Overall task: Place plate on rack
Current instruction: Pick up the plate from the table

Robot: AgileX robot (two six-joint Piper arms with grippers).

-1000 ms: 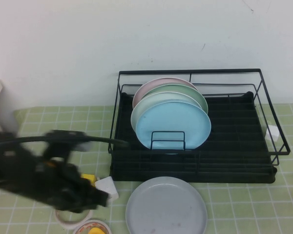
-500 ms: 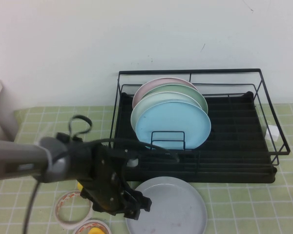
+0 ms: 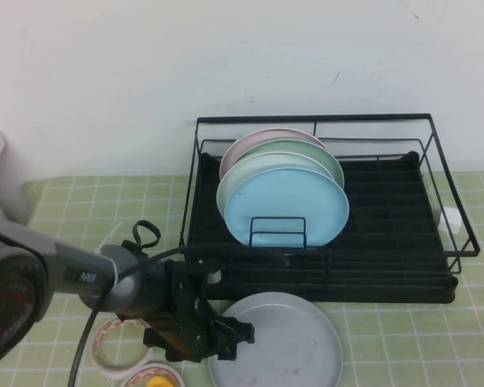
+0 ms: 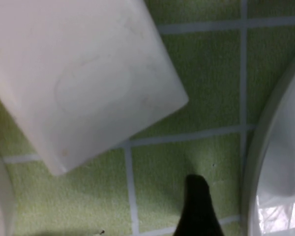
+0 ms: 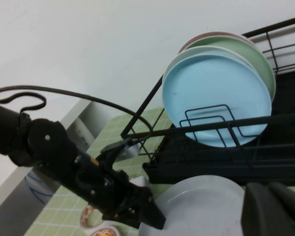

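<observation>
The plate [image 3: 276, 342] lies flat on the green checked mat, just in front of the rack [image 3: 403, 234], where a light blue plate [image 3: 286, 203] stands upright before others; the left gripper [image 3: 240, 332] sits low at the plate's left rim, its finger spread unclear; the right gripper [image 5: 275, 209] hangs off to the right, finger spread also unclear.

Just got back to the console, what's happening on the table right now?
The left gripper is down at the left edge of the large round pale grey plate, which lies flat on the green checked table in front of the black wire dish rack. The plate isn't lifted. A light blue plate and others stand in the rack. The right gripper hangs nearby, off to the right.
</observation>
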